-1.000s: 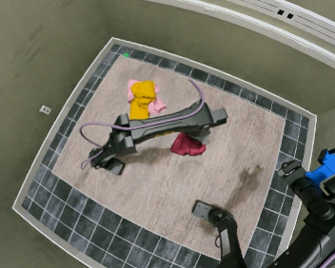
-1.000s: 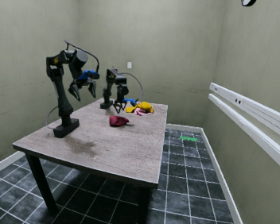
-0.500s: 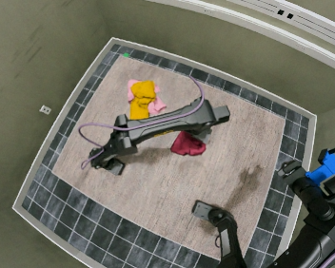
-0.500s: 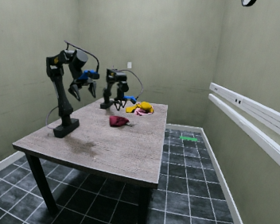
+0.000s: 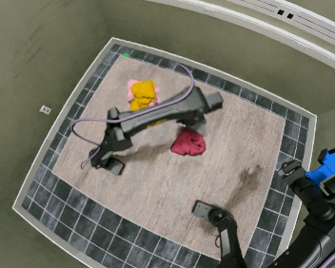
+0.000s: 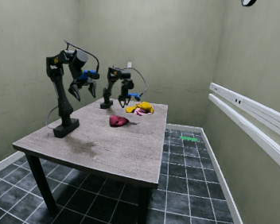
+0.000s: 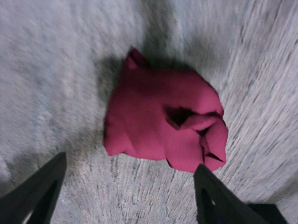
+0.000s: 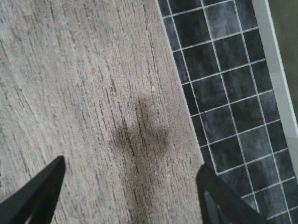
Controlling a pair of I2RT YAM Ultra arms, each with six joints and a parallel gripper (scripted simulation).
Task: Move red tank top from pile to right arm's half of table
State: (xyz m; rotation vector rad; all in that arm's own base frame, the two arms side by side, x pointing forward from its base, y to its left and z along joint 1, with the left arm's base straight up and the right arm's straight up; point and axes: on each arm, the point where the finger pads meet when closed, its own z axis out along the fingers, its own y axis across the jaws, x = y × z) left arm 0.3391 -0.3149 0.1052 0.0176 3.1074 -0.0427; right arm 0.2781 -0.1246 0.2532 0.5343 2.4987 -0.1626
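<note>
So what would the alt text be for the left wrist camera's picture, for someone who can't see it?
A crumpled dark red cloth lies on a wood-grain table top, seen from above. Two dark, blurred gripper fingers stand wide apart at the bottom, with nothing gripped between them.
</note>
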